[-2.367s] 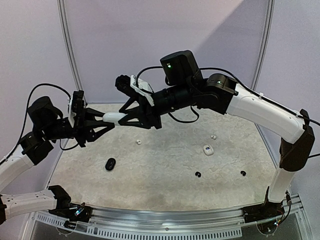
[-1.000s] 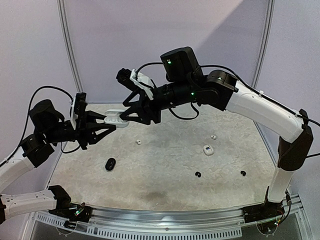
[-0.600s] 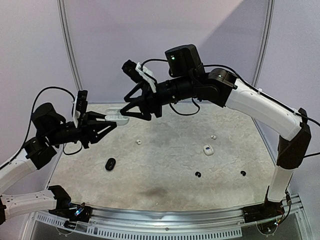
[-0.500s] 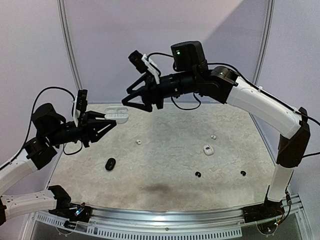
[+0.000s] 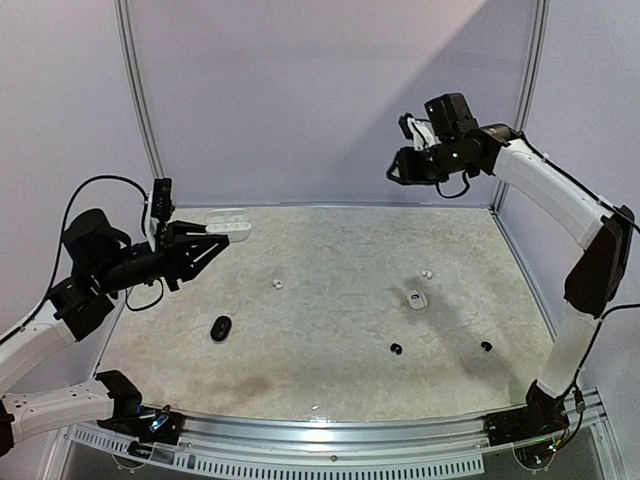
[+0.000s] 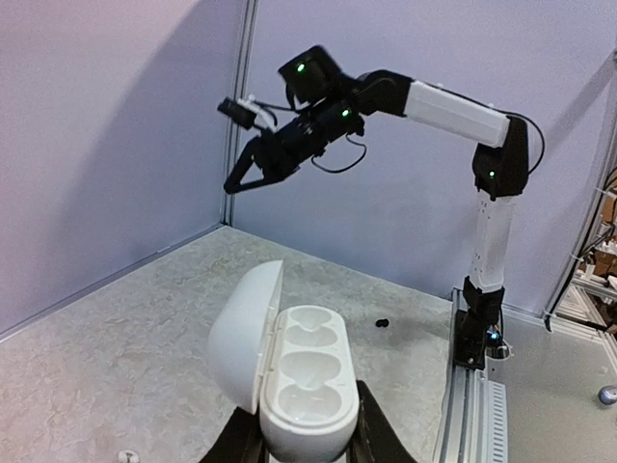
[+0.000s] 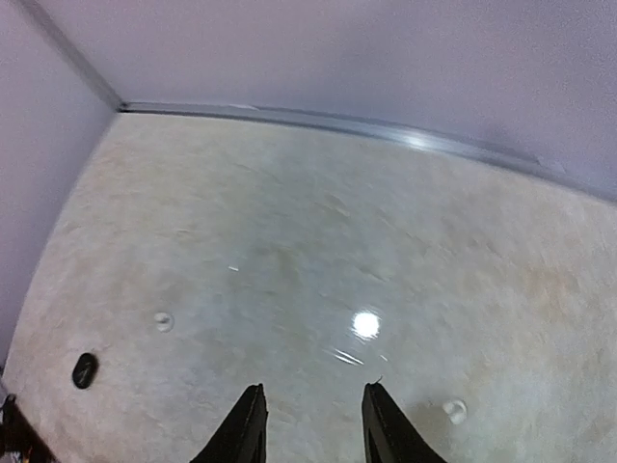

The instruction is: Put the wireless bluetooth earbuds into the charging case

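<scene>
Up at the left, clear of the tabletop [image 5: 330, 310]: white charging case [image 6: 304, 386] clamped in the left hand [image 5: 207, 243], lid now swung open to one side, hollows bare. Gone from beside it since a moment ago: right hand [image 7: 310, 424], pulled away to the far right corner, high up, fingers a narrow gap apart with nothing between them. Reads as the opening step done and the filling not yet begun.

Well below the case, none inside it: white earbuds [image 5: 277, 284] on the tabletop, one left of centre, more toward the right; black earbuds [image 5: 396, 348] nearer the front right. Also lying about: small black case [image 5: 221, 328] at the left, small white case [image 5: 415, 298] just beside the right-hand white buds, likely to crowd a pinch there. Otherwise nothing seen blocking a reach down from the right.
</scene>
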You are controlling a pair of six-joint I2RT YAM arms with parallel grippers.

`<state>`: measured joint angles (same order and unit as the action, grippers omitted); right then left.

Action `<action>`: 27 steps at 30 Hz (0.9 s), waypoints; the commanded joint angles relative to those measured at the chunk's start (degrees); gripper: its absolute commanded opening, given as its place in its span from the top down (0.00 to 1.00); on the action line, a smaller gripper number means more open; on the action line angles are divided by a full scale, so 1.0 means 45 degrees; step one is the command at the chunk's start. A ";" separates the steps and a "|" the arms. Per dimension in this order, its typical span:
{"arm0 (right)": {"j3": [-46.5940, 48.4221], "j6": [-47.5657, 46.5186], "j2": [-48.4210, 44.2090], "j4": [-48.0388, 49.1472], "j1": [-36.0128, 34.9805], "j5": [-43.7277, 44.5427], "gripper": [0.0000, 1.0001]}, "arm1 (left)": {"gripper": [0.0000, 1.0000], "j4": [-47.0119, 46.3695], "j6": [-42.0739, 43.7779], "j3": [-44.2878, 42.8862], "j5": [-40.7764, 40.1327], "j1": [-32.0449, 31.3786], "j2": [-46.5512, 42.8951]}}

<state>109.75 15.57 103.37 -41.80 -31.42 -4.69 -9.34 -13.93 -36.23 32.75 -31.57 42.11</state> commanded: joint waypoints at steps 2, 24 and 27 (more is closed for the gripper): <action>-0.0420 0.0021 0.2285 -0.4030 0.2040 0.2036 0.69 | 1.00 0.0008 0.0146 0.0171 0.0036 0.0179 -0.0085; 0.0118 -0.1455 0.6431 -0.4267 0.3348 0.1190 0.76 | 1.00 -0.0215 0.0379 -0.0016 0.0319 0.0267 0.0256; -0.0124 -0.1401 0.6433 -0.4297 0.3330 0.0862 0.77 | 1.00 -0.0319 0.0357 0.0023 0.0339 0.0277 0.0269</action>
<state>110.06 9.32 131.02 -60.64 -16.43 1.48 -9.45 -12.88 -36.23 33.85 -31.09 43.13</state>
